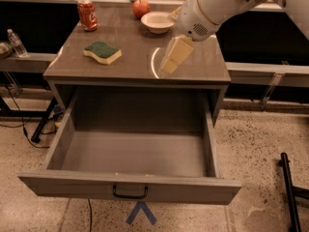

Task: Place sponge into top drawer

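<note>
My gripper (173, 57), fully open, should reach the wavy green-topped yellow foam sponge (102, 52), well left of my jaws, and descend squarely, with the wide grey top drawer (130, 190) open below.

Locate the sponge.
Camera view: the sponge lies on the tabletop, left side, in front of the can; the tool hovers to its right.

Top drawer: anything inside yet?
Nothing visible: the open top drawer shows bare grey floor. Its front panel hides the nearest strip of floor. The sponge lies on the tabletop; the gripper hovers over the tabletop, apart from it.
</note>
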Motion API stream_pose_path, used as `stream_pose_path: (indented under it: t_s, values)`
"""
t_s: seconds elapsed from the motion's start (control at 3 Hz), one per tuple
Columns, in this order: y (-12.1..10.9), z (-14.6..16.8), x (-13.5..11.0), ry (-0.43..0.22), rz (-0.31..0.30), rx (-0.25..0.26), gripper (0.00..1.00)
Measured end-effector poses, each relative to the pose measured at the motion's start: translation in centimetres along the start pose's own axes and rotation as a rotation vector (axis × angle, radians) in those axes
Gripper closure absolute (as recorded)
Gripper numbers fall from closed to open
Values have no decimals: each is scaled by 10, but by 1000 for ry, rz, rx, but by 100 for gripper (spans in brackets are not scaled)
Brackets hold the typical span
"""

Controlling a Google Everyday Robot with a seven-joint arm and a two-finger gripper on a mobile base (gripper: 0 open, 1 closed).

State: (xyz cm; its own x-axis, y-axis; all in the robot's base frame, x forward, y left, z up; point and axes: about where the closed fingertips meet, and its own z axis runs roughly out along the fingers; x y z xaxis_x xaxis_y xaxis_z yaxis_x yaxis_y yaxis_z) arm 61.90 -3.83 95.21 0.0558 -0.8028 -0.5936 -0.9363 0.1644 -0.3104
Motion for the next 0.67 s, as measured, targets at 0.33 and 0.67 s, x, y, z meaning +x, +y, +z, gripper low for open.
stream_pose_path:
  t_s: [0.33, 0.67]
  values:
    - [-2, 19, 6, -9, 59, -6, 0]
    - [-23, 83, 5, -89, 178, 44, 0]
